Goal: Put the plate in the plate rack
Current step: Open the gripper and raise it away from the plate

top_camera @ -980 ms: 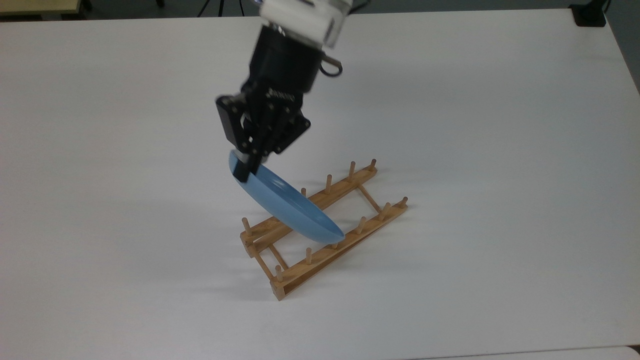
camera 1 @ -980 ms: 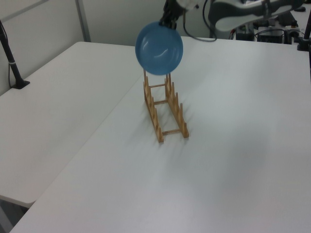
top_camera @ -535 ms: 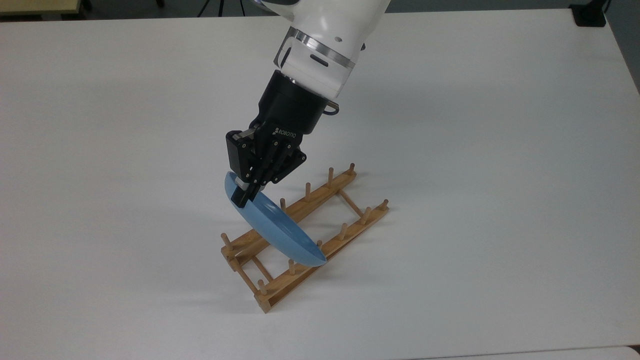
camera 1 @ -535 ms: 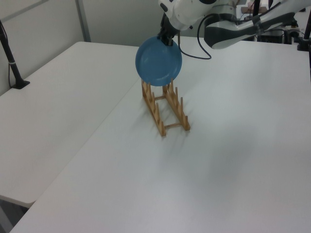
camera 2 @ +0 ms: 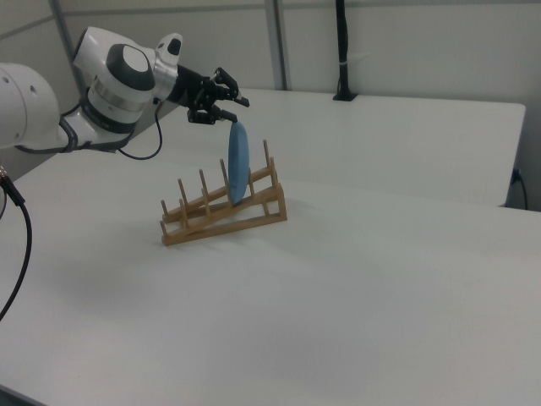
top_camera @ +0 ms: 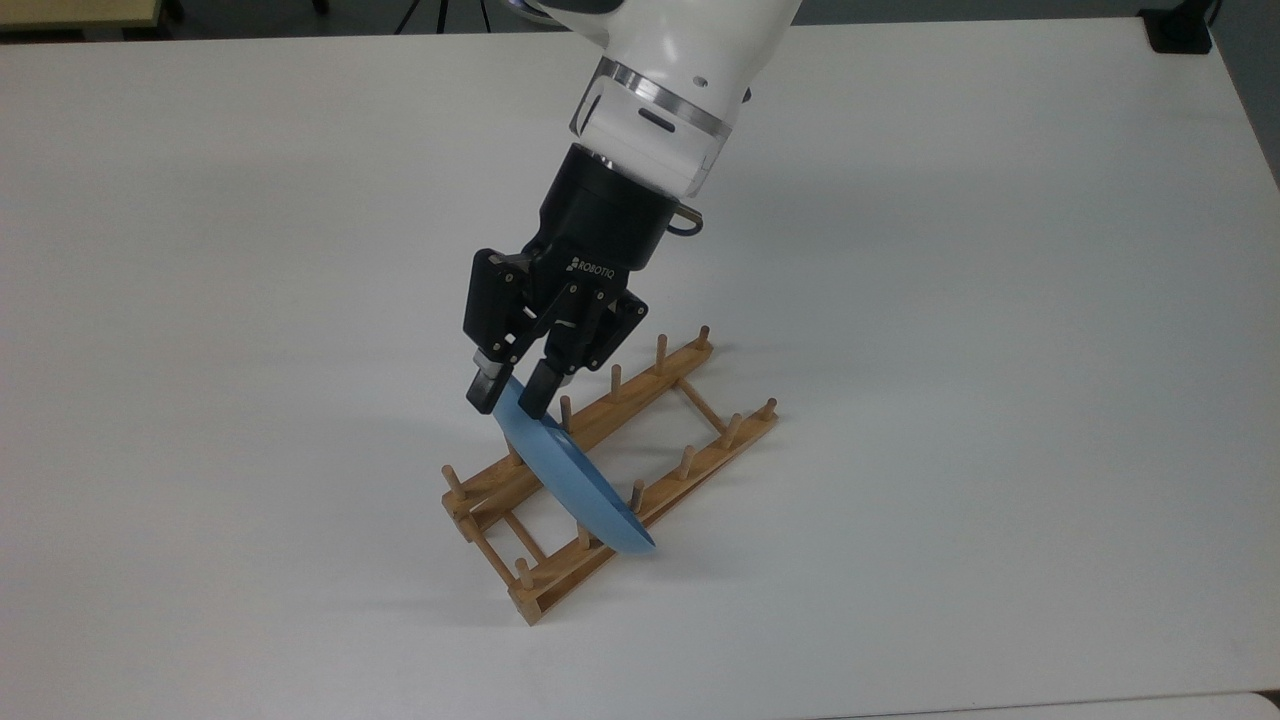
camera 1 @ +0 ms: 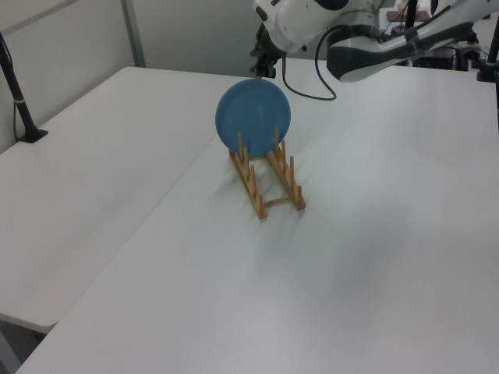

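The light-blue plate (top_camera: pixel 572 472) stands on edge in the wooden plate rack (top_camera: pixel 652 384), between pegs near the rack's end at the top view's left. It leans slightly and rests on both rails. My gripper (top_camera: pixel 511 398) is open, its fingers straddling the plate's top rim without closing on it. In the left view the plate (camera 1: pixel 253 117) faces the camera over the rack (camera 1: pixel 251 189), with the gripper (camera 1: pixel 265 70) just above it. In the right view the plate (camera 2: pixel 237 165) is edge-on in the rack (camera 2: pixel 221 222), below the gripper (camera 2: pixel 223 110).
The rack sits mid-table on a white table (top_camera: pixel 1000 400). A black clamp base (top_camera: pixel 1180 30) is at the top view's far right corner. A black post (camera 1: pixel 19 97) stands at the left view's left edge.
The gripper lowered the plate between the rack's pegs and opened, letting it go. The rack slid slightly toward the top view's lower left early on.
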You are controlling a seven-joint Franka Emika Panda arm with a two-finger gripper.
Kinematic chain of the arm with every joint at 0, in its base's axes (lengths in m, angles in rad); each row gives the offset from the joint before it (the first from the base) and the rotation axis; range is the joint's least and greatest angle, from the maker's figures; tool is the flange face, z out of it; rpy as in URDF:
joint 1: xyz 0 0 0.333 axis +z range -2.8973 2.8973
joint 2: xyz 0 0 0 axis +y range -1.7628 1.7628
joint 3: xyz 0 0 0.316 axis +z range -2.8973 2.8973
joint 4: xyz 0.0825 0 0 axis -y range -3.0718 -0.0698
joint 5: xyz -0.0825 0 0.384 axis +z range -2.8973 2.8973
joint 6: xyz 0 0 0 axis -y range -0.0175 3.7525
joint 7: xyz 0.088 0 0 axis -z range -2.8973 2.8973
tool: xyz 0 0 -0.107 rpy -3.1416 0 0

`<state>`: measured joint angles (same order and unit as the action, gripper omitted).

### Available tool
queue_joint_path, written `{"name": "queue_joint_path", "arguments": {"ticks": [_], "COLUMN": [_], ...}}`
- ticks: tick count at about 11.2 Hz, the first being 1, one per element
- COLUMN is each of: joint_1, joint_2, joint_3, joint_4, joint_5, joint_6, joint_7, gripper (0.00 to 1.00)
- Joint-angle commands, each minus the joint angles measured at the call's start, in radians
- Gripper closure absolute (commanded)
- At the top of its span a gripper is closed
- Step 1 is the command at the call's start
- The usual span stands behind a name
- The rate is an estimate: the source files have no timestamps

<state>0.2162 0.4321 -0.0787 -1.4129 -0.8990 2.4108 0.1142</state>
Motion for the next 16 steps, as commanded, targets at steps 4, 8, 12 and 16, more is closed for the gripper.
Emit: {"name": "queue_joint_path", "arguments": {"ticks": [4, 8, 12, 16], "joint_1": [0.019, 0.006, -0.073, -0.121], "joint_2": [-0.030, -0.142, -0.303, -0.368], "joint_3": [0.022, 0.030, 0.030, 0.030], "joint_4": [0.000, 0.003, -0.093, -0.179], "joint_5": [0.235, 0.734, 0.860, 0.862], "joint_6": [-0.036, -0.440, -0.746, -0.754], "joint_7": [0.359, 0.348, 0.135, 0.130], "gripper": [0.00, 0.00, 0.00, 0.00]}}
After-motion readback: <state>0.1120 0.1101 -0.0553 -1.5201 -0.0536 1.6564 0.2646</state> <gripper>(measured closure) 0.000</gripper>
